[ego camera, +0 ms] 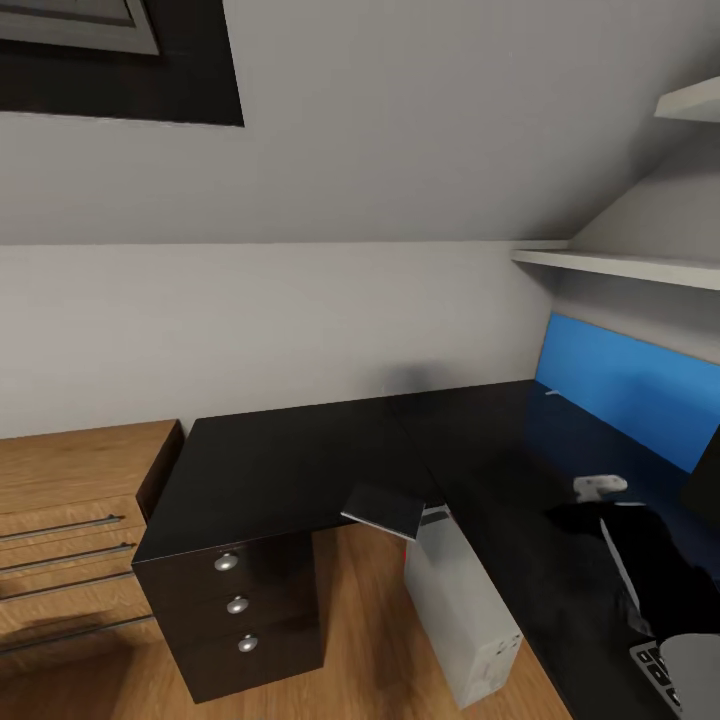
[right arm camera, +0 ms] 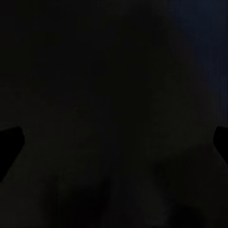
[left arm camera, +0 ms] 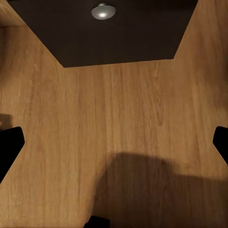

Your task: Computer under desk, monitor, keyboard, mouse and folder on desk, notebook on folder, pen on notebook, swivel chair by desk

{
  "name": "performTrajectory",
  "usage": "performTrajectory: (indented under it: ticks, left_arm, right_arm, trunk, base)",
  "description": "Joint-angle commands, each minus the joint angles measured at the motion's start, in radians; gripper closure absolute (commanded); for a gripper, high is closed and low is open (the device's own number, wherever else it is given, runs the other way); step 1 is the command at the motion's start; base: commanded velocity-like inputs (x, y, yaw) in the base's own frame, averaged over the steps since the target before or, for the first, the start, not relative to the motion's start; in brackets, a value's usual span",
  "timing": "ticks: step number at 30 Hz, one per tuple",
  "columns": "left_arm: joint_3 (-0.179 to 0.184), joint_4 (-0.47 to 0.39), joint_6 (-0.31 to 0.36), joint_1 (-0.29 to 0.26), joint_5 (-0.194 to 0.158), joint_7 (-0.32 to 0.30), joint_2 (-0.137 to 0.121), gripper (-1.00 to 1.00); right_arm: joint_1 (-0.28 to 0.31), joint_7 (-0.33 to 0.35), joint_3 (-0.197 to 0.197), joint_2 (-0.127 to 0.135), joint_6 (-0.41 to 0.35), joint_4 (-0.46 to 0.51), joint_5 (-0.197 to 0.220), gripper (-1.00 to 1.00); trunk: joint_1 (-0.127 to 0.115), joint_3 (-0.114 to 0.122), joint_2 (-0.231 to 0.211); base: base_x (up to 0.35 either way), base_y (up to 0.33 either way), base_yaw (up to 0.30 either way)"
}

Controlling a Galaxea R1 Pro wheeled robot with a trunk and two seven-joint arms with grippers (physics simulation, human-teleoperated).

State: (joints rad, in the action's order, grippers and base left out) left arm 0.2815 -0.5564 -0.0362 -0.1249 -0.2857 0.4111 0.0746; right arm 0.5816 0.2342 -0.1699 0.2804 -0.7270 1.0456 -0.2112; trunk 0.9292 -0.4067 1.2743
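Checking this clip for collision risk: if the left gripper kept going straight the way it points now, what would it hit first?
Most likely the bare wood floor. The left gripper is open, nothing between its fingertips, and the desk's drawer unit sits off-centre, beyond the line. Depth is hard to judge.

No text, label, brand or number can be read anywhere.

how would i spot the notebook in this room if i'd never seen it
Find the L-shaped black desk against the pale wall. At its inner corner, above the light-grey computer on the floor, the notebook overhangs the front edge. It is thin, grey and rectangular.
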Motion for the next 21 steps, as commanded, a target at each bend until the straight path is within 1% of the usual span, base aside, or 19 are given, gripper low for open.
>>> performTrajectory:
  ticks: [1,3,4,5,6,7,8,10,11,14,18,19,20,21]
  left_arm:
    - [0.009,0.004,-0.004,-0.001,-0.010,0.008,-0.001,-1.00]
    - [0.010,0.008,-0.004,0.000,-0.010,0.008,-0.001,-1.00]
    - [0.011,0.013,-0.004,-0.001,-0.010,0.008,-0.001,-1.00]
    - [0.011,0.015,-0.004,-0.001,-0.010,0.008,-0.001,-1.00]
    - [0.012,0.018,-0.004,-0.001,-0.010,0.008,-0.001,-1.00]
    - [0.012,0.019,-0.004,-0.001,-0.010,0.008,-0.001,-1.00]
    - [0.013,0.020,-0.004,-0.001,-0.010,0.008,-0.001,-1.00]
    - [0.013,0.021,-0.004,-0.001,-0.010,0.008,-0.001,-1.00]
    - [0.012,0.022,-0.005,-0.001,-0.010,0.008,-0.001,-1.00]
    - [0.012,0.022,-0.005,-0.001,-0.010,0.008,-0.001,-1.00]
    - [0.012,0.022,-0.005,-0.001,-0.010,0.008,-0.001,-1.00]
    - [0.012,0.022,-0.005,-0.001,-0.010,0.008,-0.001,-1.00]
    - [0.012,0.023,-0.005,-0.001,-0.010,0.008,-0.001,-1.00]
    - [0.012,0.023,-0.005,-0.001,-0.010,0.008,-0.001,-1.00]
  right_arm:
    - [0.000,0.008,-0.006,-0.025,-0.003,0.024,-0.008,-1.00]
    - [-0.001,0.008,-0.010,-0.053,-0.003,0.044,-0.005,-1.00]
    - [-0.002,0.007,-0.018,-0.084,-0.004,0.060,-0.003,-1.00]
    - [-0.002,0.007,-0.025,-0.100,-0.004,0.067,-0.002,-1.00]
    - [-0.003,0.007,-0.046,-0.134,-0.004,0.079,-0.001,-1.00]
    - [-0.003,0.007,-0.058,-0.151,-0.003,0.084,-0.001,-1.00]
    - [-0.004,0.006,-0.080,-0.185,-0.002,0.100,-0.001,-1.00]
    - [-0.005,0.005,-0.096,-0.216,-0.001,0.122,-0.001,-1.00]
    - [-0.014,-0.017,-0.115,-0.270,-0.001,0.196,-0.002,-1.00]
    - [-0.034,-0.041,-0.119,-0.295,0.000,0.235,-0.002,-1.00]
    - [-0.059,-0.077,-0.121,-0.331,0.000,0.260,-0.002,-1.00]
    - [-0.067,-0.095,-0.120,-0.349,0.001,0.262,-0.002,-1.00]
    - [-0.076,-0.138,-0.107,-0.392,0.008,0.251,-0.004,-1.00]
    - [-0.077,-0.144,-0.101,-0.399,0.012,0.249,-0.004,-1.00]
  trunk:
    - [0.000,-0.001,0.001]
    - [0.000,-0.001,0.001]
    - [0.000,-0.001,0.001]
    - [0.000,-0.001,0.001]
    - [0.000,-0.001,0.001]
    - [0.000,-0.001,0.001]
    - [0.000,-0.001,0.001]
    - [0.000,-0.001,0.001]
    - [0.000,-0.001,0.001]
    - [0.000,-0.001,0.001]
    - [0.000,-0.001,0.001]
    - [0.000,-0.001,0.001]
    - [0.000,-0.001,0.001]
    - [0.000,-0.001,0.001]
  base:
    - [0.000,0.000,0.000]
    - [0.000,0.000,0.000]
    - [0.000,0.000,0.000]
    - [0.000,0.000,0.000]
    - [0.000,0.000,0.000]
    - [0.000,0.000,0.004]
    - [0.000,0.000,0.038]
    - [0.000,0.000,0.086]
    - [0.000,0.000,0.218]
    - [0.000,0.000,0.238]
    - [0.000,0.000,0.259]
    - [0.000,0.000,0.269]
    - [0.000,0.000,0.275]
    - [0.000,0.000,0.275]
